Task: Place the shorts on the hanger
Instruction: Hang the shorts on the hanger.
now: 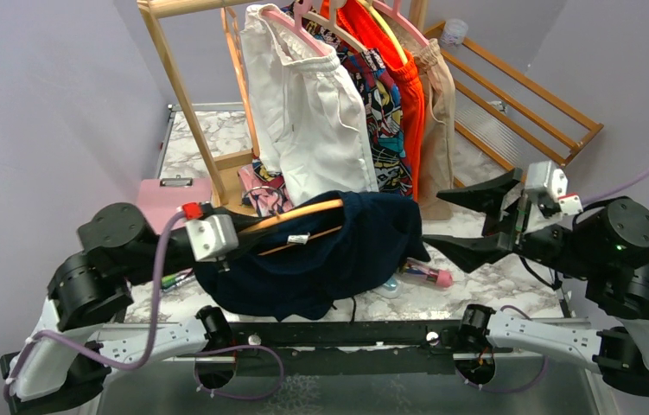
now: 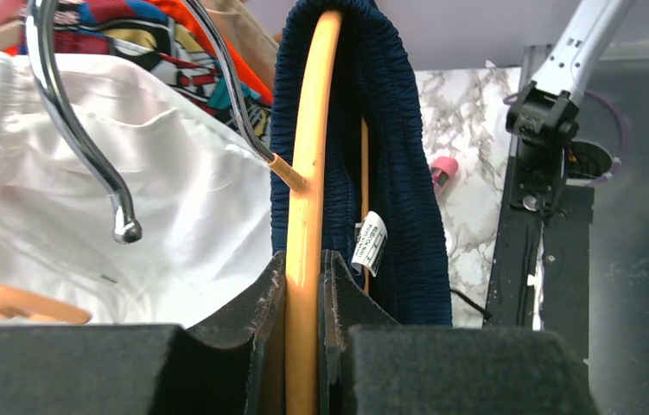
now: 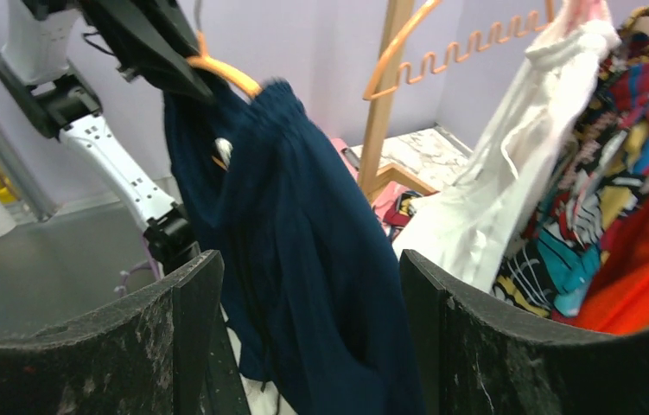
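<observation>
The white-and-grey marbled surface carries a pink clipboard at its left edge, the wooden rack's foot just beside it, a patterned cloth heaped by that foot, and a pink-capped tube lying near the front; the shorts hang above it there

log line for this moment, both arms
left tool: shut on thin orange-tan wooden hanger | dark navy-blue fabric shorts: draped over hanger | right tool: open, apart from shorts

Lavender walls, marble-pattern tabletop, wooden clothes rack (soft, even light).
</observation>
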`<state>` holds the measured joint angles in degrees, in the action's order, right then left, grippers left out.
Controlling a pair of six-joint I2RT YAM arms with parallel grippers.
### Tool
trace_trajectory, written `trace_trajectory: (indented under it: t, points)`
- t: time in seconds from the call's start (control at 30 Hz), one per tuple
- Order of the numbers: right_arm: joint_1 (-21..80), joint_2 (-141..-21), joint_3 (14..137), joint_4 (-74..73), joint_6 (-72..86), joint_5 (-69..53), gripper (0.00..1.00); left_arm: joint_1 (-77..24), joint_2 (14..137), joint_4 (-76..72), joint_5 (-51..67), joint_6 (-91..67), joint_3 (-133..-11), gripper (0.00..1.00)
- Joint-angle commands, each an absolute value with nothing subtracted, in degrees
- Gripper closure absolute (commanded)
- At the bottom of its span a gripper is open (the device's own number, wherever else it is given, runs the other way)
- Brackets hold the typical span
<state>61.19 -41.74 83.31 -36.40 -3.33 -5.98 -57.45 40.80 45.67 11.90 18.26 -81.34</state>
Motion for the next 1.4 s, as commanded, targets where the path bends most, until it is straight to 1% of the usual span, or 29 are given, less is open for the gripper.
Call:
trace_trajectory:
  t: [0.0,0.1,0.23,0.6,0.73,0.87,0.93,1.07,1.23,1.37]
  points:
    - [61.48,-37.93,78.72,-34.54,-2.26,1.67,0.24,-57.31,38.69,43.49,6.69,17.67,-86.83,1.00]
    - [61.52,-35.81,75.89,-34.04,-1.82,3.24,0.25,-57.31,38.62,43.53,6.41,17.48,-89.66,1.00]
    - [61.44,-35.78,74.54,-33.63,-1.58,2.60,0.25,-57.32,40.49,43.51,7.70,17.65,-93.68,1.00]
    - [61.47,-38.85,79.51,-33.47,-3.46,-0.42,0.26,-57.30,45.71,43.53,11.67,18.25,-100.84,1.00]
    - [61.51,-40.21,84.87,-33.17,-4.62,-3.66,0.26,-57.30,46.20,43.86,12.53,18.28,-99.25,1.00]
    - [61.48,-44.80,92.34,-37.00,-8.00,-4.90,0.26,-57.30,46.43,44.92,13.55,17.94,-95.80,1.00]
    - [61.49,-47.24,94.64,-39.05,-9.42,-5.90,0.25,-57.30,47.21,45.69,16.18,17.21,-93.89,1.00]
    - [61.52,-52.93,98.97,-44.84,-10.66,-13.18,0.26,-57.32,49.31,46.40,23.76,14.65,-90.81,1.00]
    - [61.50,-56.63,99.73,-48.24,-11.02,-19.78,0.26,-57.30,50.26,46.39,27.13,14.44,-87.68,1.00]
    - [61.50,-57.39,98.46,-46.91,-10.77,-21.10,0.26,-57.33,50.66,46.35,28.43,14.95,-86.20,1.00]
